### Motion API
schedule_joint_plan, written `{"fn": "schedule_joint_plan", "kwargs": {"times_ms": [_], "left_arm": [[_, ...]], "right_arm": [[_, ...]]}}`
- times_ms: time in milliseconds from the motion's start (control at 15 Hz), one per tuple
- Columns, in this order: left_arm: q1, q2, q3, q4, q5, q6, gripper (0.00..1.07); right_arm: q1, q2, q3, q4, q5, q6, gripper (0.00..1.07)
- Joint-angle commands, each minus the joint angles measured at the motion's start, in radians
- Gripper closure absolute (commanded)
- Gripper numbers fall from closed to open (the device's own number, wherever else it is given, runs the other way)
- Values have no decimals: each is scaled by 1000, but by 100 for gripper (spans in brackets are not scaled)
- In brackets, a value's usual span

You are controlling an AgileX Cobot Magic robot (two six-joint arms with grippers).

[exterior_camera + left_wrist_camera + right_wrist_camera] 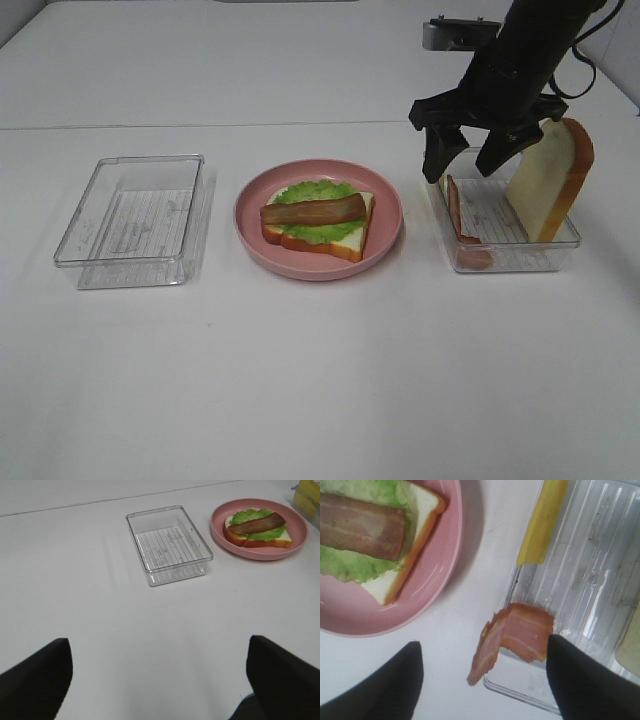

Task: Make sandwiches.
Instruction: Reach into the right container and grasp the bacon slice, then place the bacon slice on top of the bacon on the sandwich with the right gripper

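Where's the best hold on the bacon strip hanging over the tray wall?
Probably the raised fold of the bacon strip where it drapes over the tray wall, from above: the fold stands clear of table and tray floor, leaving finger room both sides.

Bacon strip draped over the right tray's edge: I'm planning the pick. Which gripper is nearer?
Right. The right gripper hovers open just above the bacon strip; the left gripper sits far off, beyond the pink plate and the other clear tray.

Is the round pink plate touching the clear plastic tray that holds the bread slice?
Apart. The exterior high view shows white table between the pink plate and that tray.
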Motion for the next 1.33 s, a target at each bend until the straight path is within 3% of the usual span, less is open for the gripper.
{"fn": "schedule_joint_plan", "kwargs": {"times_ms": [67,267,600,800,1333], "left_arm": [[4,-7,3,0,-5,-4,17],[4,-7,3,0,-5,-3,17],[4,-7,3,0,-5,-1,17],[4,-7,3,0,-5,-1,17],[4,-7,3,0,-5,-1,17]], "right_arm": [[3,32,-5,-3,9,8,43],[3,61,-5,-3,-3,8,51],[3,64,-5,-3,-5,8,91],[3,64,-5,-3,0,8,107],[3,-16,-18,-3,63,8,107]]}}
